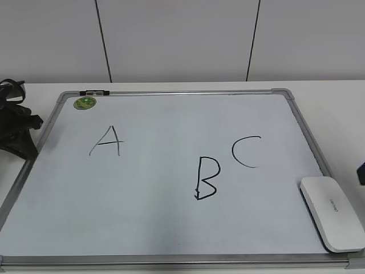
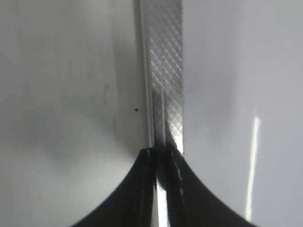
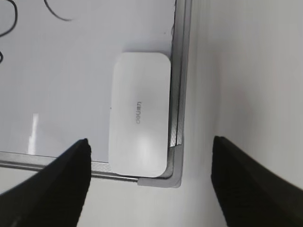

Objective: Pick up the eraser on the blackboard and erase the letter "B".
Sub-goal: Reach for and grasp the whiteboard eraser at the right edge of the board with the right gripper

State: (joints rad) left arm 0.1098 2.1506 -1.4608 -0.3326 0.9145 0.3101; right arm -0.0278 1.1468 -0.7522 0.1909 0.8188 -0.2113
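The blackboard [image 1: 159,217] is a white board with a silver frame, lying flat on the table. The letter "B" [image 1: 206,178] is drawn in black near its middle. The eraser [image 1: 332,212], a flat white slab, lies on the board's near right corner. In the right wrist view the eraser [image 3: 139,113] lies against the frame. My right gripper [image 3: 150,141] is open and empty, hovering above the eraser's near end and the board's corner. Only a dark sliver of it [image 1: 361,172] shows in the exterior view. My left gripper [image 2: 160,153] is shut and empty over the board's left frame rail [image 2: 163,71].
Letters "A" [image 1: 106,141] and "C" [image 1: 246,152] flank the "B". A round green sticker [image 1: 85,103] sits at the board's far left corner. The left arm [image 1: 17,134] is at the board's left edge. A white wall stands behind the table.
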